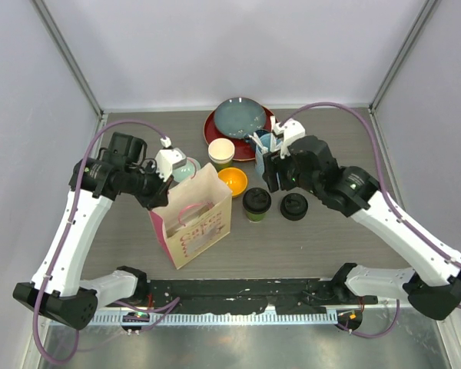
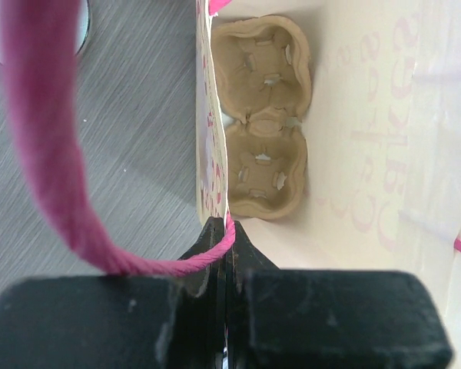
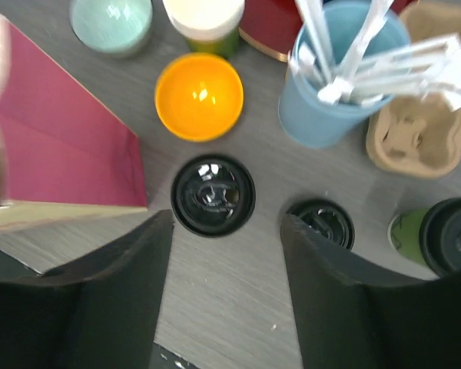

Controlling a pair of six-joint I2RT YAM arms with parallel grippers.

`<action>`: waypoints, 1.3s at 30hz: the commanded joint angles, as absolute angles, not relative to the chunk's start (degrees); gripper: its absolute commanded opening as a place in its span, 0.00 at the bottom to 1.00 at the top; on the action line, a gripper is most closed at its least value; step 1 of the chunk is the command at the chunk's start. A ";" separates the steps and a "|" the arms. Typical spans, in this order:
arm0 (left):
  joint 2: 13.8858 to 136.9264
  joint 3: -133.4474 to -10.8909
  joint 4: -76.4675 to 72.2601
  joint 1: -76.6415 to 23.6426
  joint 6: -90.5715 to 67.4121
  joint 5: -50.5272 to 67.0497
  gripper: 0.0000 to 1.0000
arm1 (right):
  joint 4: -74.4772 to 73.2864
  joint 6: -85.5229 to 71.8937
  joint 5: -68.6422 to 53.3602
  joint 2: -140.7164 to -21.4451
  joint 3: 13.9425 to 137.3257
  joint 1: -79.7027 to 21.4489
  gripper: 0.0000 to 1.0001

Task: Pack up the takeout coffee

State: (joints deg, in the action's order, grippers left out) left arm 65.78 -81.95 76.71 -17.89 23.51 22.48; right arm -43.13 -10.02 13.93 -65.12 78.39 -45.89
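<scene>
black-lidded cup [image 3: 213,195] ahead of spread right tool [image 3: 227,221]; left tool [image 2: 223,234] tight on bag [image 2: 369,115]

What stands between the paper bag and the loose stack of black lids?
A lidded green cup, touching neither the paper bag nor the lids; top external view.

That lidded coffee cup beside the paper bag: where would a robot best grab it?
Probably from straight above, pinching the cup across its round wall just under the lid. It stands upright, with the bag and orange bowl crowding its sides; the open right end effector hovers over it.
</scene>
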 commanded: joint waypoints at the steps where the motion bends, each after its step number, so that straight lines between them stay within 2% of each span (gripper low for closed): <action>1: 64.60 -83.76 80.68 -17.93 25.22 25.93 0.00 | -45.18 -10.81 9.07 -68.81 75.15 -42.98 0.58; 3: 64.16 -83.41 80.68 -17.93 25.23 26.37 0.00 | -44.13 -10.72 8.00 -70.74 73.39 -41.40 0.47; 4: 63.99 -82.97 80.51 -17.93 25.31 26.28 0.00 | -43.43 -10.55 7.91 -71.45 72.78 -41.14 0.46; 23: 64.16 -81.30 79.54 -17.93 25.49 26.46 0.00 | -37.27 -3.61 -4.48 -81.47 69.96 -35.77 0.41; 39: 64.69 -81.91 79.80 -17.93 25.93 26.63 0.00 | -38.41 -2.28 -3.16 -85.43 69.17 -35.77 0.34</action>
